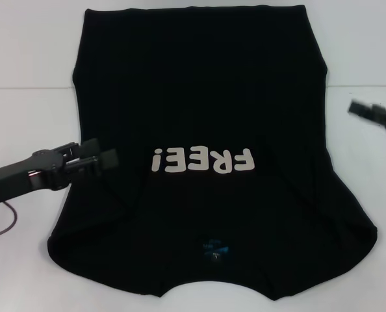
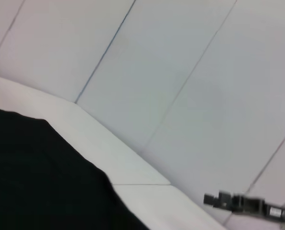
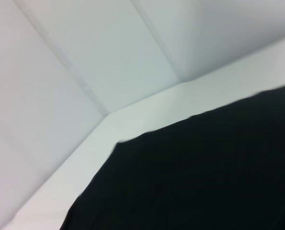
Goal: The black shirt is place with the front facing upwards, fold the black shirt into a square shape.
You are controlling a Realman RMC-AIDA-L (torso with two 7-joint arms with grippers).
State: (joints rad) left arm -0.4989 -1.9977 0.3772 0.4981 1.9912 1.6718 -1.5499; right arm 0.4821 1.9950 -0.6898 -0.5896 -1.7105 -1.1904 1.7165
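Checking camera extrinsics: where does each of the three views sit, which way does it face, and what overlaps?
Head: high on the body, looking forward and down at the black shirt on the white table; left gripper at the shirt's left edge, right gripper out to the right.
Left wrist: looks across a shirt edge, the table and the white wall panels; the other arm shows far off.
Right wrist: looks at shirt and table; no arm shows.
Shared: shirt and table.
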